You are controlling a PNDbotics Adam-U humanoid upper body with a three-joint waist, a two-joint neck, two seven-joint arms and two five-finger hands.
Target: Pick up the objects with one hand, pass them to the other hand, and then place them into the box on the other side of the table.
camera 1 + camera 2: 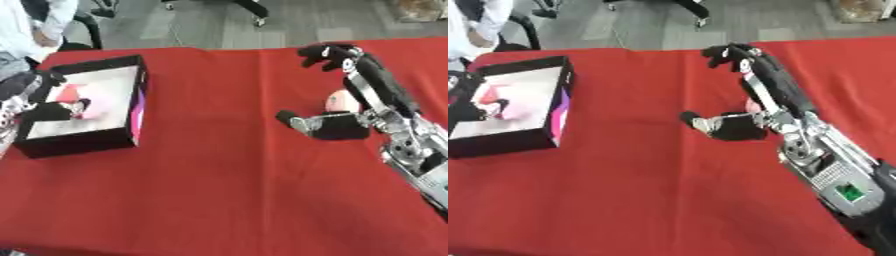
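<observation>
Fingers (328, 54) of the right hand (337, 125) are spread and lightly bent, reaching toward the table's far edge, while the thumb (293, 120) points out to the left, over the cloth. Between fingers and thumb, but down on the cloth beyond the hand, sits a pale pink ball (339, 101); the arm hides its right part, and no finger touches it. The fingers are not curled round it.

Table (227, 190): covered with a red cloth that fills most of both views and lies slightly askew.

Right arm (833, 170): black and silver, entering from the lower right and running up toward the middle right of the cloth, where the hand is held well above the surface.

Box (131, 122): black walls, pale floor, open top, standing on the left side of the cloth, well apart from the ball. Inside it lie pink and red shapes (79, 102) that cannot be made out further, with a dark part among them.

Left hand (26, 92): at the left edge of the left eye view, beside and partly over the box's left wall; only dark and silver parts show, and the state of its fingers cannot be told.

Ball: on the right half of the table, below and beyond the right hand, and on the side of the cloth opposite the box.
</observation>
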